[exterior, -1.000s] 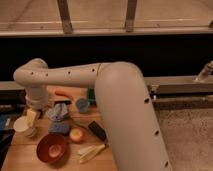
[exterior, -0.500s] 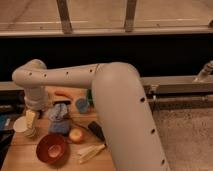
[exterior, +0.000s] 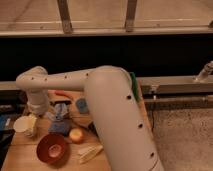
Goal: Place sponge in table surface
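Gripper mid-left of frame, jaws released, above and left of sponge. Sponge flat on worktop beside apple. No grip needed, placement likely done.

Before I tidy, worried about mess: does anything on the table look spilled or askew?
Nothing stands out: the red bowl sits upright, the sponge lies flat on the table surface, the gripper above and to the left of it.
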Tool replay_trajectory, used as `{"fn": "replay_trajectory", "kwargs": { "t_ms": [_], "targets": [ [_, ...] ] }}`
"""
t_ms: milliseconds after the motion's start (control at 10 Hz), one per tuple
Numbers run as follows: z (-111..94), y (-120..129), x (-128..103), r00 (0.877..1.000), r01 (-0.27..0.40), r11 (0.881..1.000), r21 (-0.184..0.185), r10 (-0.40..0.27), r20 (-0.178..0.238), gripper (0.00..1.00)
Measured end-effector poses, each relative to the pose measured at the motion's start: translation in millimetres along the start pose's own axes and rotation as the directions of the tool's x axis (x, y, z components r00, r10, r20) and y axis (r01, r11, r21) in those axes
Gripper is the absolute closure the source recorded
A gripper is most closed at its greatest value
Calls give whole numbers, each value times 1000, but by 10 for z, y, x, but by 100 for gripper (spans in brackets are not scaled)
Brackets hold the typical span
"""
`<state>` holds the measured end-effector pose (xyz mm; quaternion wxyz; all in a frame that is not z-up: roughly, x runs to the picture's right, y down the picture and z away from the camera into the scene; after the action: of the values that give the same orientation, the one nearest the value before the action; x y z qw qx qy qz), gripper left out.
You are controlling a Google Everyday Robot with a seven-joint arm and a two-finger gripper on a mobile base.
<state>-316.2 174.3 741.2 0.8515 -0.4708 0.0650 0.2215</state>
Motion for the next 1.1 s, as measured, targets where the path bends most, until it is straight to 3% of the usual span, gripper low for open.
{"fn": "replay_trajectory", "kwargs": {
  "t_ms": [400,700,1100],
  "targets": [
    [236,-229,270,996,-87,992,-91,89,11,20],
    [331,-356,317,993,-120,987,-111,121,0,20],
    [497,-492,192,992,-123,983,-134,120,-35,20]
  ]
}}
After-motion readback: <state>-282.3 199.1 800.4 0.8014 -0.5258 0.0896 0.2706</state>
